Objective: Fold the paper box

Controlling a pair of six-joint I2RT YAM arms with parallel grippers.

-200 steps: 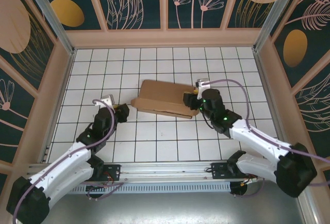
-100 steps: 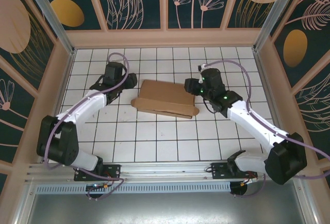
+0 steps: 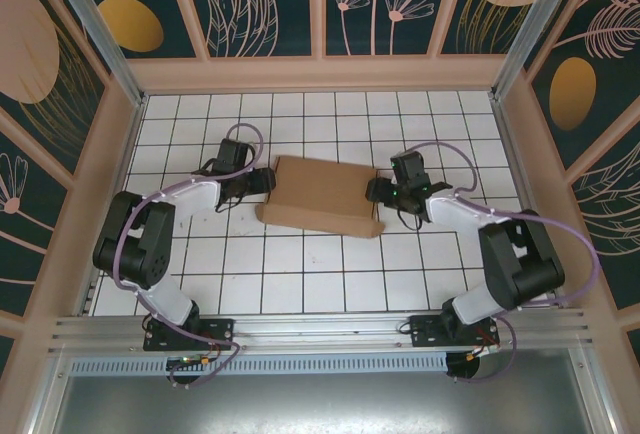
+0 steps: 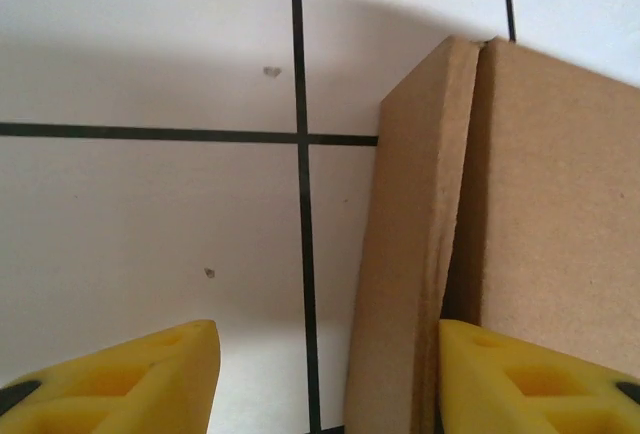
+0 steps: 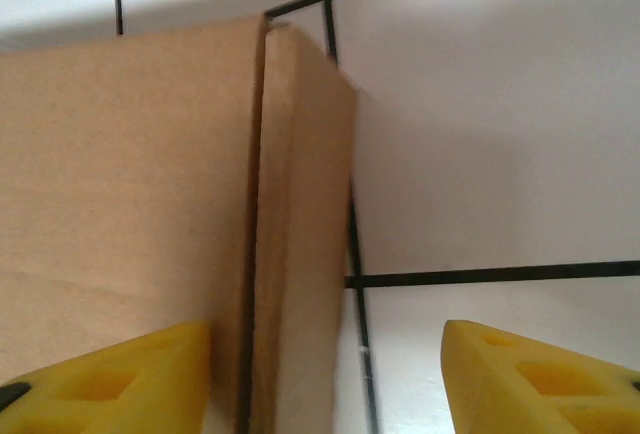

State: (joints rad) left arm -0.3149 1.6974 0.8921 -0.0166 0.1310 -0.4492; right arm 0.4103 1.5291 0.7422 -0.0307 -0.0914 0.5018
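At the middle of the white tiled bench (image 3: 300, 274) we see the paper box (image 3: 322, 194) lying low and squared up, its lid looking closed; a second ago it sat skewed while the left arm hung just off its left end, and now both arms reach in to its short ends; the left end effector (image 3: 262, 180) sits at the left end wall, the right end effector (image 3: 376, 192) at the right one; each has its yellow fingers apart, straddling the wall's edge without clamping it; we judge the folding nearly done, with only the end walls or tabs left to press home.
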